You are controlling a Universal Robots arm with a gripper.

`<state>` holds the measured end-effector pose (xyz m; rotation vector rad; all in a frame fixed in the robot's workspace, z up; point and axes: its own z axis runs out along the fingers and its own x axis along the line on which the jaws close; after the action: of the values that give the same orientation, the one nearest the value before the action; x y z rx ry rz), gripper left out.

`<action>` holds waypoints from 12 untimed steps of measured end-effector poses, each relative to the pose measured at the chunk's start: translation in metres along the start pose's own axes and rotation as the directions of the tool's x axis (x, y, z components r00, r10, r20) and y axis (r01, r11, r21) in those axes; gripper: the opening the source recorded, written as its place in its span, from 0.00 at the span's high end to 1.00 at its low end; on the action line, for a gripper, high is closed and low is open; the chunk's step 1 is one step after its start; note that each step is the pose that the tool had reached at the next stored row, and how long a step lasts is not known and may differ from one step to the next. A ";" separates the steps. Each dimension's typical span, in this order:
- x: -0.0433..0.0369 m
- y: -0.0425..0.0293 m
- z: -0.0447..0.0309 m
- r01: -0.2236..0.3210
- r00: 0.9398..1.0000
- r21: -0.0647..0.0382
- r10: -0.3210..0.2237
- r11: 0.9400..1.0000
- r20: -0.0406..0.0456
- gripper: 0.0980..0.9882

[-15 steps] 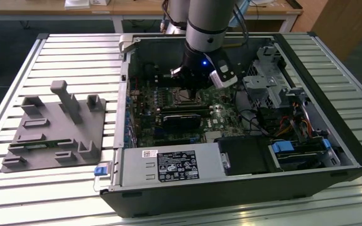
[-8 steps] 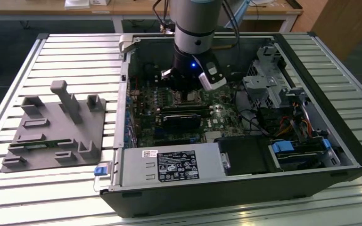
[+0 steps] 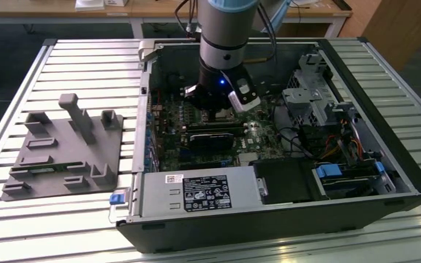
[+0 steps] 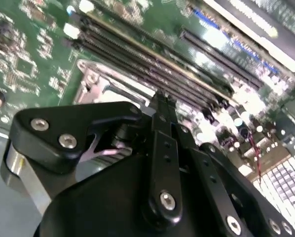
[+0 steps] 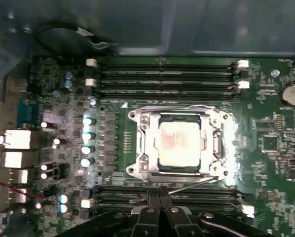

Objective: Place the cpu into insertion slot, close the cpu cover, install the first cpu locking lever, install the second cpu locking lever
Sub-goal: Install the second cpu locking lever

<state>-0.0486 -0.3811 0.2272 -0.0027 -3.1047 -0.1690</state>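
I've got the arm [image 3: 225, 38] reaching down into the open PC case [image 3: 269, 219], gripper [image 3: 214, 107] low over the motherboard [image 3: 218, 148] near the middle of the board, toward the case's far wall.

In the first wrist view the cpu [image 5: 180, 142] sits inside the insertion slot [image 5: 179, 143], lying flat, dull silver-grey top facing up at the cam. It's close to square, so no real long axis; its edges run parallel w/ the socket rim and w/ the long black memory slots [image 5: 165, 76] on either side. Top looks pale and washed out by glare, faint marks on it that I can't make out.

The cpu cover [image 5: 148, 144] (thin silvery frame w/ big central cut-out) lies down around the chip, its window leaving the chip top exposed. A thin metal lever [image 5: 187, 186] runs slanted along the socket edge nearest the gripper; whether it's latched I can't tell.

Gripper [image 5: 160, 197] fingers are pressed together, tips meeting w/ no gap and nothing between them, sitting over the memory slots just beside the socket. In the second wrist view the same black fingers [image 4: 165, 128] come to 1 closed point just above the board, w/ the socket's silvery corner [image 4: 95, 84] right behind them.

Outside the case, on the exterior view's left, a grey fixture block [image 3: 68, 148] rests on the slatted table [image 3: 20, 71].
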 end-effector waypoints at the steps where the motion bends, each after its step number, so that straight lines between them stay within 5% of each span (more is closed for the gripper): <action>1: 0.0031 -0.0004 0.0001 0.000 1.000 -0.007 0.000 1.000 0.000 0.99; 8: 0.0073 -0.0023 0.0096 0.001 1.000 -0.018 -0.001 1.000 0.000 0.99; 12: 0.0075 -0.0074 0.0107 0.001 1.000 -0.041 -0.001 0.999 0.000 0.99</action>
<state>-0.0565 -0.3872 0.2160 -0.0015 -3.1005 -0.2319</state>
